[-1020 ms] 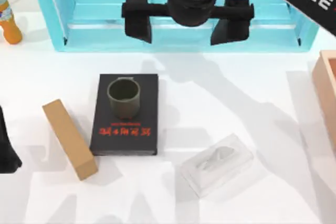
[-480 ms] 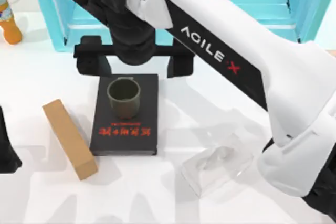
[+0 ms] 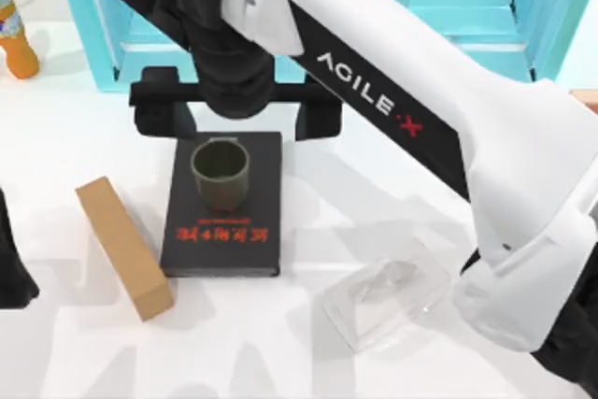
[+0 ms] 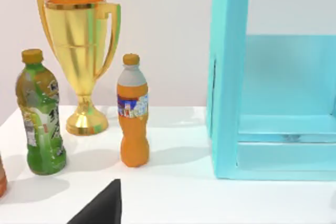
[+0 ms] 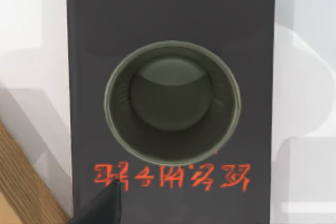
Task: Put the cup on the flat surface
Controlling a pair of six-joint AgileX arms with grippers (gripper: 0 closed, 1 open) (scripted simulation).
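— What is held by the cup?

— Nothing; in the right wrist view its dark hollow is seen bare to the bottom. It is stood upright on the black book, above the line of red lettering, and the book is laid on the white tabletop.

— And the right gripper?

— It is hung just beyond the book's far edge, near the cup but apart from it, fingers spread wide; nothing is gripped.

— The left gripper?

— A dark part is seen at the table's left edge, parked; whether it is spread or pressed together cannot be told.

— What is given by the left wrist view?

— A gold trophy, one green bottle and one orange bottle, beside a turquoise open-fronted box.

— And from above?

— The turquoise box, the orange bottle, one tan block left of the book, and one clear plastic container to its right; what is inside cannot be made out.
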